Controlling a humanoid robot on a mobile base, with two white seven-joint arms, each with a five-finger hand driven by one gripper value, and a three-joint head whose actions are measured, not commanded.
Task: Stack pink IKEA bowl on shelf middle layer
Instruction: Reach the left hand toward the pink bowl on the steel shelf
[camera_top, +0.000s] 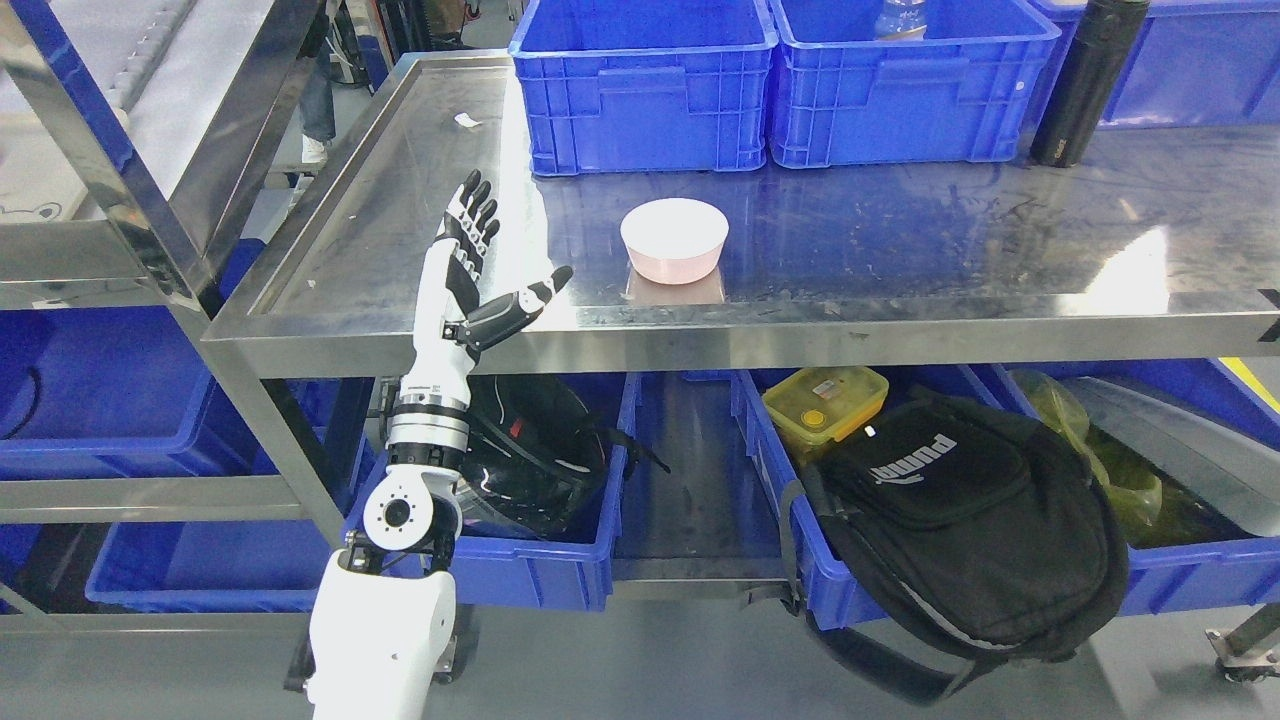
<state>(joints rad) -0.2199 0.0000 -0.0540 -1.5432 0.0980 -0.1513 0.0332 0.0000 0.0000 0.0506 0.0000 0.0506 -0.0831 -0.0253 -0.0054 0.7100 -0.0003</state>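
The pink bowl (674, 241) stood upright on the steel shelf (900, 250), near its front edge and left of the middle, with two blue crates (645, 90) behind it at the far side. The left hand (470, 265) was raised at the shelf's front edge, left of the bowl and apart from it, fingers spread and thumb out, holding nothing. Only one bowl showed, so whether the placing was complete could not be judged.

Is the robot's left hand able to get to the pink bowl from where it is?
Probably yes. The left hand is open over the steel shelf, and the pink bowl sits to its right with only bare shelf between them. The blue bins stand farther back.
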